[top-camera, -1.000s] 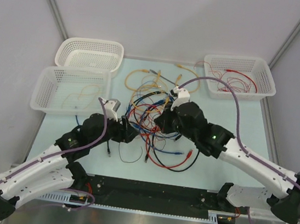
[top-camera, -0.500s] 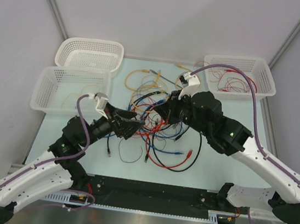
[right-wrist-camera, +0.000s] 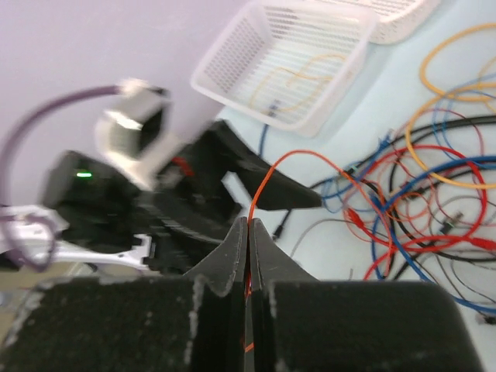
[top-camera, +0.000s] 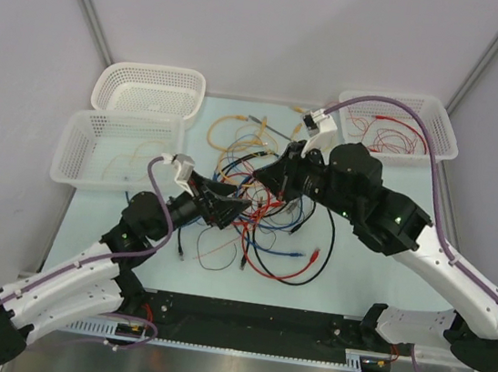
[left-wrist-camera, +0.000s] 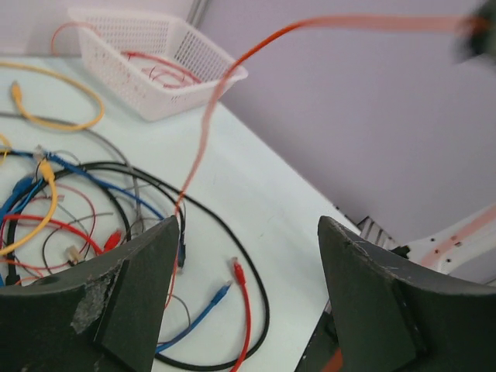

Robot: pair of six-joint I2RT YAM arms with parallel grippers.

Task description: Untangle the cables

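Note:
The cables (top-camera: pixel 259 210) lie as a tangle of red, blue, black and orange-yellow wires in the middle of the table. My right gripper (right-wrist-camera: pixel 248 226) is shut on a thin orange-red wire (right-wrist-camera: pixel 267 178), holding it above the pile. In the left wrist view that wire (left-wrist-camera: pixel 208 116) rises from the tangle to the upper right. My left gripper (left-wrist-camera: pixel 248 260) is open at the tangle's left edge (top-camera: pixel 225 205), with nothing between its fingers (left-wrist-camera: pixel 136 291). The right gripper (top-camera: pixel 267 177) hangs just right of it, over the pile.
Two white baskets stand at the left, the near one (top-camera: pixel 70 149) holding a yellow wire, the far one (top-camera: pixel 154 71) behind it. A third basket (top-camera: pixel 447 130) at the back right holds red wires. More yellow loops (top-camera: pixel 238 130) lie at the table's back.
My left gripper has swung right and forward to the tangle's edge and opened wider. My right gripper, still shut, has drawn the orange-red wire up and toward the back.

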